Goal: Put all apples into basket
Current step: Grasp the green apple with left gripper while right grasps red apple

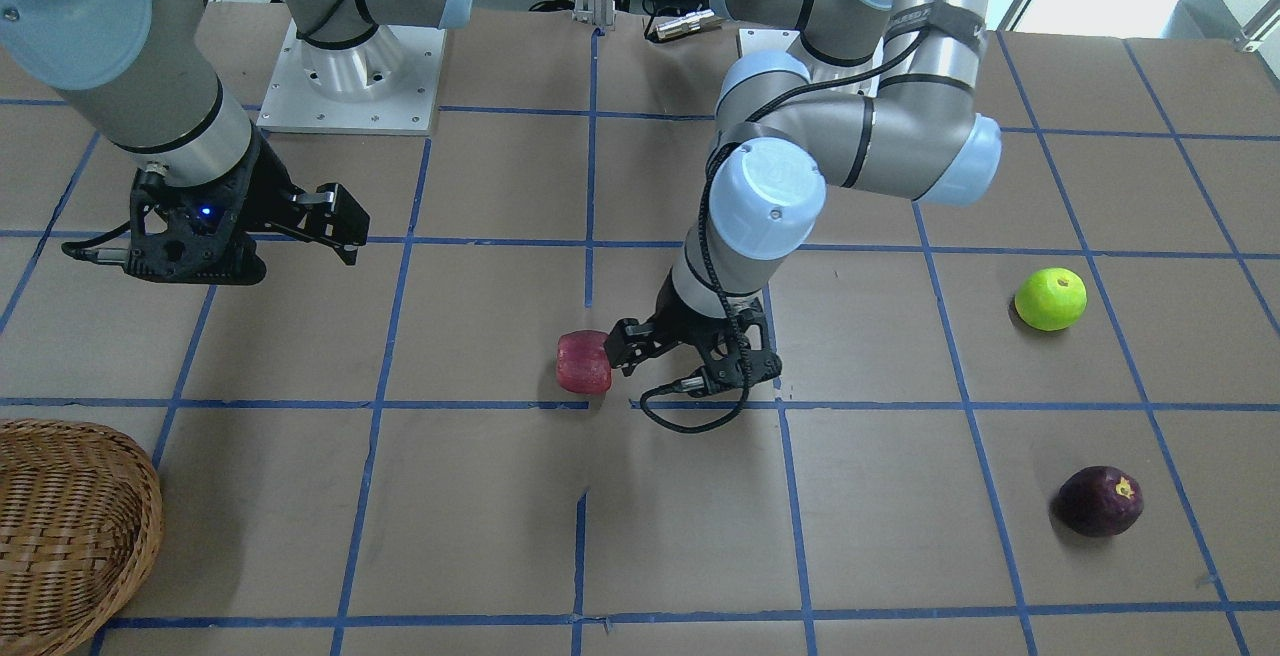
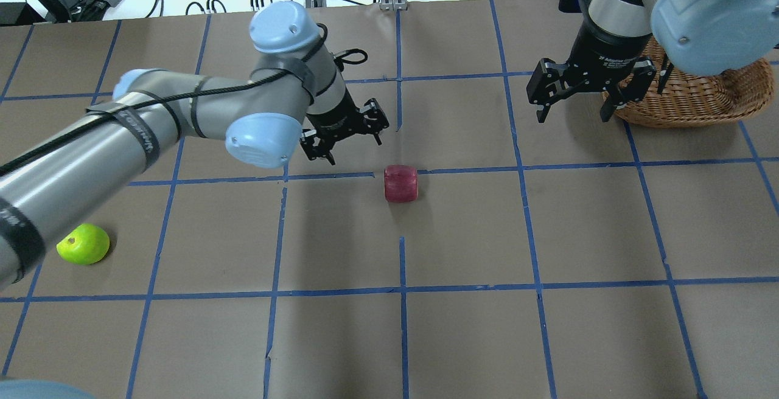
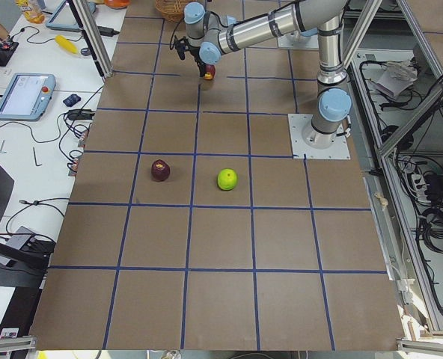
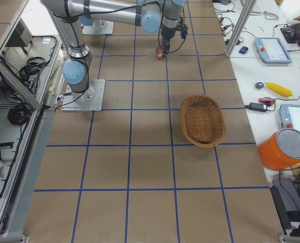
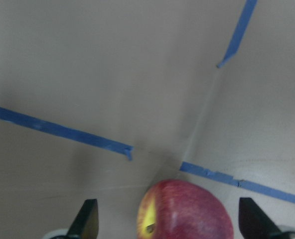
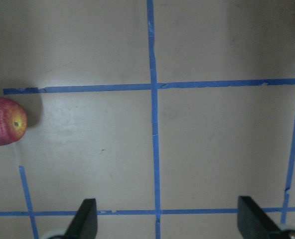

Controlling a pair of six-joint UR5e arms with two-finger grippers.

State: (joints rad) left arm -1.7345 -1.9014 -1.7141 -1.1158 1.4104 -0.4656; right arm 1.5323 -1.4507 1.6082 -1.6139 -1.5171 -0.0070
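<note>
The streaky red apple lies on its side near the table's middle; it also shows in the overhead view. My left gripper is open right beside it. In the left wrist view the red apple sits between the two open fingertips. The lime green apple and the dark purple apple lie apart on my left side. The wicker basket stands empty at my far right. My right gripper is open and empty, hovering just beside the basket.
Brown paper with a blue tape grid covers the table. The arm bases stand at the table's robot side. The red apple shows at the left edge of the right wrist view.
</note>
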